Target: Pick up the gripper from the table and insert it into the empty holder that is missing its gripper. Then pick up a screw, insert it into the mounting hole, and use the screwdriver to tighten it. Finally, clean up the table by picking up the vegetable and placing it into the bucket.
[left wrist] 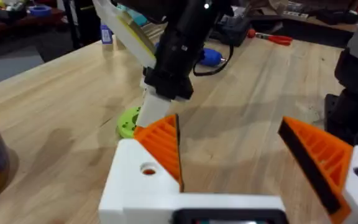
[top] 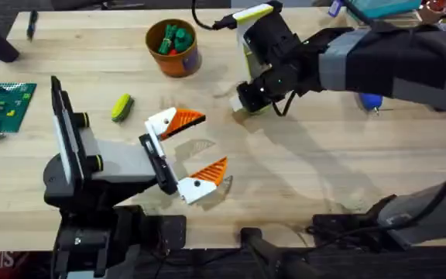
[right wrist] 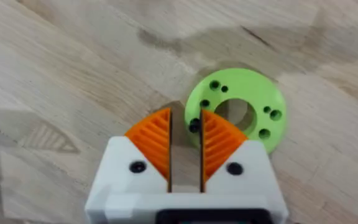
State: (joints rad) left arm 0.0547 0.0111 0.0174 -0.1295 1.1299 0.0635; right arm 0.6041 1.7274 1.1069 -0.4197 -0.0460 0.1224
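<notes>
- The right end effector (right wrist: 185,155) hangs low over the tabletop (top: 300,178), its orange pads (right wrist: 151,143) drawn nearly together with a narrow gap and nothing between them; the flat green ring (right wrist: 238,109) lies just beyond its tips, so it seems poised to close on something small there.
- The left end effector (top: 196,155) rests near the front centre with its fingers spread wide and empty, likely kept apart for fitting work.
- The vegetable (top: 121,107) lies on the tabletop left of centre, not yet cleared; the bucket (top: 175,48) stands farther back, well apart from it.
- The screwdriver (top: 370,99) shows blue at the far right, partly hidden under the right arm.
</notes>
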